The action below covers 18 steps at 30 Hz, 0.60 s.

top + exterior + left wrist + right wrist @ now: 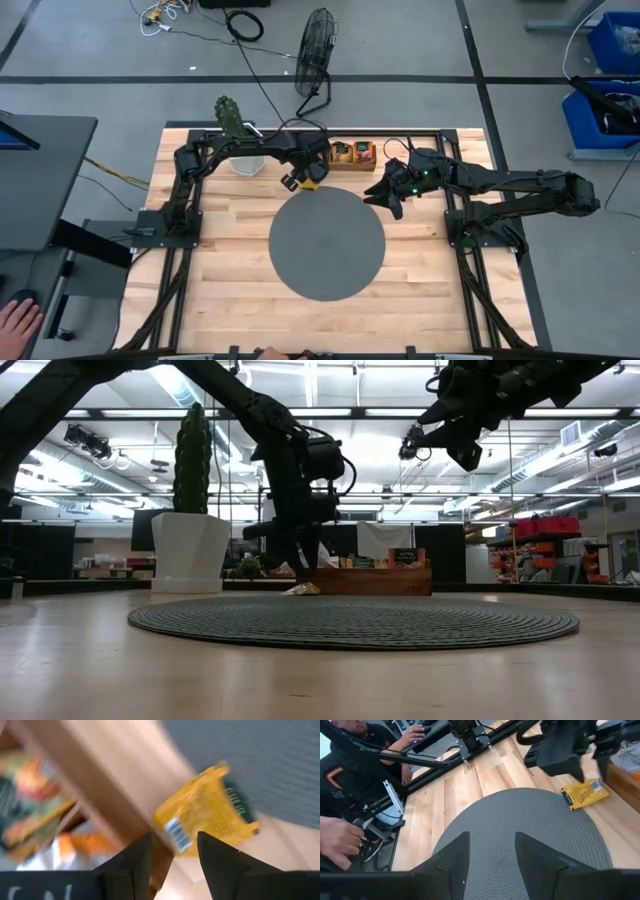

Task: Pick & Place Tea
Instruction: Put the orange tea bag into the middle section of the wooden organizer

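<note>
Yellow sachet: one tea sachet is seen lying flat at the round mat's edge, upper right of the right wrist picture, half on weave, half on wood, just beside the tray.
Handling: judged very light, thin and limp; crinkly paper that is likely to slide or flex if pushed.
Where to grip: an edge overhanging the mat rim is probably best pinched, since flat faces give little purchase.
Left gripper: held right above the sachet, fingers apart, the sachet seen between them.
Right gripper: parked high over the mat, fingers apart and empty.
Mat: dark grey, circular, ribbed in concentric rings; some friction is expected.
Tray: brown wood, boxy, at upper centre of the overhead picture; more orange sachets are glimpsed inside, blurred.
Table: pale butcher-block planks, smooth.
Pot: white and faceted, cactus carried in it, left of centre in the low picture.
</note>
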{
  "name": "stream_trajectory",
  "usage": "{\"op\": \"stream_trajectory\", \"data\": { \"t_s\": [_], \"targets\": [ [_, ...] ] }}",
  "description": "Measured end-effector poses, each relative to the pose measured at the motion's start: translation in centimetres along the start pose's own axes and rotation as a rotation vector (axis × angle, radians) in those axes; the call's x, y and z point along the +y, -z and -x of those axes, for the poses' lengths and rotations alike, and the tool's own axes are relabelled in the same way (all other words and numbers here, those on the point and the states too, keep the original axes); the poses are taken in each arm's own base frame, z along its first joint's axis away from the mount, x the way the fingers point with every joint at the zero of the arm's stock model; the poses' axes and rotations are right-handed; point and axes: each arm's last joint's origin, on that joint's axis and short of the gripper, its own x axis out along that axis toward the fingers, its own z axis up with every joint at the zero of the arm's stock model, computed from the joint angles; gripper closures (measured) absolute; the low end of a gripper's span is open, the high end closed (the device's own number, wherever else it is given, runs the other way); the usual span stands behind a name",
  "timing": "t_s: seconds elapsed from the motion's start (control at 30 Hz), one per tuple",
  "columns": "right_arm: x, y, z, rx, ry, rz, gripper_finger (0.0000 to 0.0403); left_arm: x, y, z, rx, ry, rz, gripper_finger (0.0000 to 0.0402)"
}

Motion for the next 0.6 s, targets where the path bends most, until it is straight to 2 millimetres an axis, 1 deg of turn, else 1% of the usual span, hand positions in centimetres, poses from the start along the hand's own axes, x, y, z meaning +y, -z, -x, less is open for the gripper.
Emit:
{"op": "stream_trajectory", "data": {
  "t_s": [0.07, 0.1, 0.2, 0.33, 0.43, 0.5, 0.6],
  "targets": [
    [0.0, 0.0, 0.0, 0.004, 0.002, -0.001, 0.0238, 0.0, -0.4, 0.0, 0.045, -0.039, 0.112, 0.0235],
    [0.0, 0.1, 0.0, 0.006, 0.003, -0.002, 0.0238, -0.1, -0.7, 0.1, 0.071, -0.057, 0.197, 0.0232],
    [0.0, 0.1, 0.0, 0.008, 0.004, -0.002, 0.0238, -0.7, -1.3, 0.4, 0.116, -0.061, 0.531, 0.023],
    [0.0, 0.1, 0.0, 0.008, 0.004, 0.015, 0.0238, -1.4, -2.3, 0.7, 0.108, -0.032, 1.047, 0.0229],
    [0.0, 0.1, 0.0, 0.008, 0.004, 0.025, 0.0238, -1.3, -2.9, 1.0, 0.06, 0.017, 1.308, 0.0229],
    [0.0, 0.1, 0.0, 0.008, 0.004, 0.031, 0.0238, -1.2, -3.0, 1.1, 0.042, 0.038, 1.48, 0.0229],
    [0.0, 0.1, 0.0, 0.008, 0.004, 0.032, 0.0238, -0.9, -2.1, 1.0, 0.056, 0.033, 1.752, 0.0229]
  ]
}}
